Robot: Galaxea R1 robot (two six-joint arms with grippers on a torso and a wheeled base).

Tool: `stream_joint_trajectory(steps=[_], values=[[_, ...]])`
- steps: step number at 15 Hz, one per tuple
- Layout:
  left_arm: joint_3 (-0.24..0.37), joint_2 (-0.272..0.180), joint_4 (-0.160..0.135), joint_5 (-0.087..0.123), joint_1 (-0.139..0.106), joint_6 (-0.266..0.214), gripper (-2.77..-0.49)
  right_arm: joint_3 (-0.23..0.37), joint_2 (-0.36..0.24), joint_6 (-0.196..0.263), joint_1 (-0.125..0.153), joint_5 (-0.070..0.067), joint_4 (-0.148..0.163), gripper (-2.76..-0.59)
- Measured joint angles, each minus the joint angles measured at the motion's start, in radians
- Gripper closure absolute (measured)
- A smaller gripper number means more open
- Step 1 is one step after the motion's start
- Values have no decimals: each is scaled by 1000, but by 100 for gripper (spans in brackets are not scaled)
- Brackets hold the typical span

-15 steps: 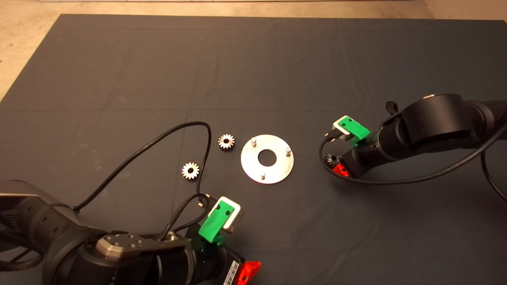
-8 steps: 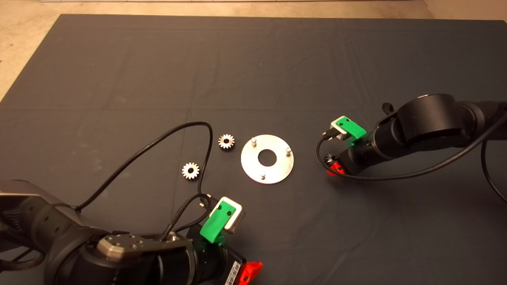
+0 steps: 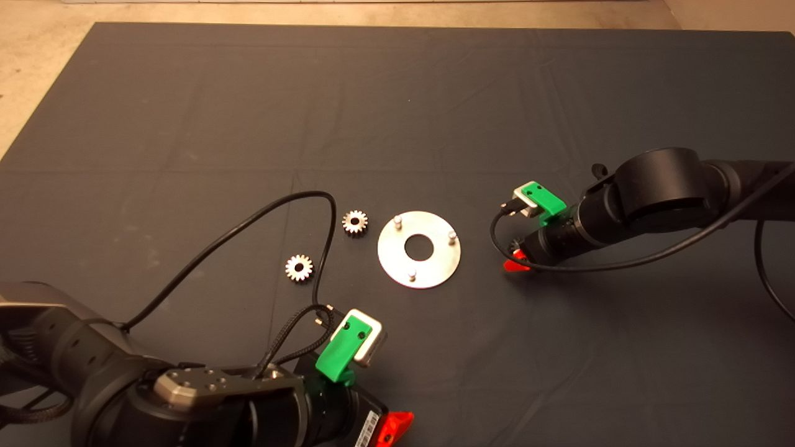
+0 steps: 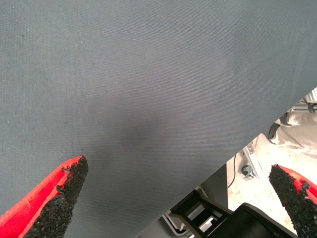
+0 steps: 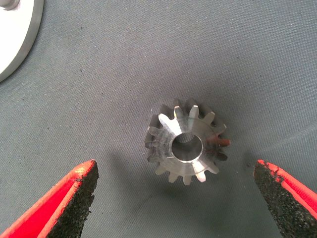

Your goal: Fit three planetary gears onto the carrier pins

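The round metal disc (image 3: 435,268) lies mid-mat with its three carrier pins (image 3: 398,219) bare. Two planetary gears (image 3: 354,221) (image 3: 299,268) lie flat on the mat to its left. A third gear (image 5: 185,144) lies flat to the disc's right, between the spread fingers (image 5: 64,201) of my right gripper (image 5: 176,171), which is open and touches nothing. In the head view the right gripper (image 3: 518,256) hides part of this gear. My left gripper (image 4: 178,173) is open and empty, parked at the mat's front edge (image 3: 391,428).
The disc's rim (image 5: 17,34) lies close to the third gear in the right wrist view. A black cable (image 3: 248,217) from the left arm loops over the mat beside the two left gears. Past the mat edge, the left wrist view shows floor and a frame (image 4: 247,171).
My right gripper has moved left and come down over the third gear, which the head view showed before and still partly shows. The left arm has hardly moved.
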Motion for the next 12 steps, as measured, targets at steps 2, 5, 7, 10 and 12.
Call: stream_joint_trajectory(steps=[2,5,7,10,12], values=[[0,0,1,0,0,0,-264,-1,0,0,0,0,0,-234],[0,0,4,0,0,0,-264,-14,0,-14,0,0,0,-234],[0,0,5,0,0,0,-264,-17,0,-27,0,0,0,-234],[0,0,6,0,0,0,-264,-26,0,-27,0,0,0,-229],[0,0,9,0,0,0,-264,-30,0,-29,0,0,0,-218]])
